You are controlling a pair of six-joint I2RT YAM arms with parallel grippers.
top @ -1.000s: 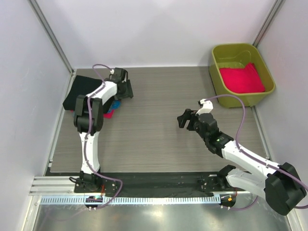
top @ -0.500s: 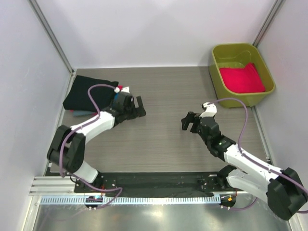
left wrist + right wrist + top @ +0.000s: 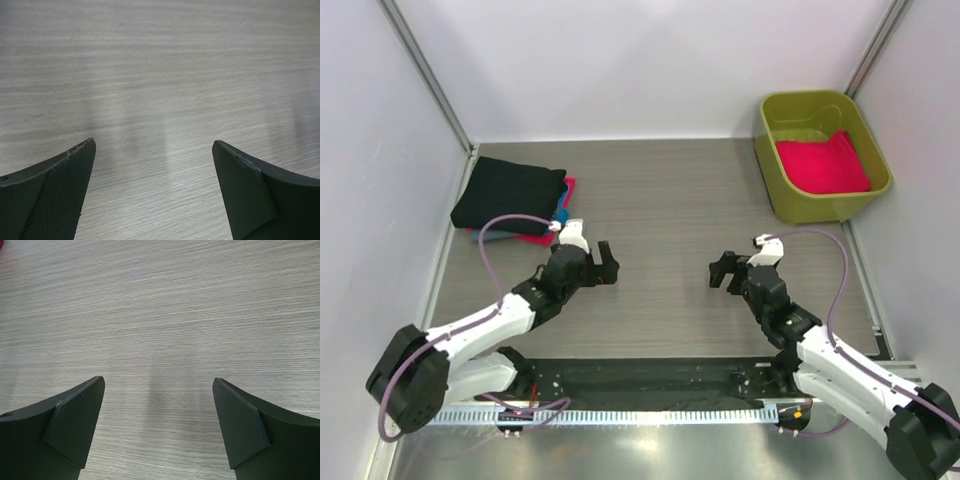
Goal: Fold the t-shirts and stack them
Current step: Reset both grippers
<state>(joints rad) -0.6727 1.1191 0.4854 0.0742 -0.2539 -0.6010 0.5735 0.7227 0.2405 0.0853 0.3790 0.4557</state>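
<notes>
A folded black t-shirt (image 3: 506, 192) lies on top of a stack at the far left of the table, with blue (image 3: 560, 215) and hot-pink (image 3: 542, 237) edges showing beneath it. Another hot-pink t-shirt (image 3: 822, 163) lies in the olive-green tub (image 3: 772, 175) at the far right. My left gripper (image 3: 606, 262) is open and empty over bare table, to the right of and nearer than the stack. My right gripper (image 3: 723, 270) is open and empty over the table's middle right. Both wrist views show only wood-grain table between the open fingers (image 3: 60, 185) (image 3: 245, 425).
Pale walls close the table at the left, back and right. A black strip and a metal rail (image 3: 620, 412) run along the near edge by the arm bases.
My left arm has pulled back from the stack toward the near middle, leaving the black shirt on top. My right arm has drawn back a little toward its base.
</notes>
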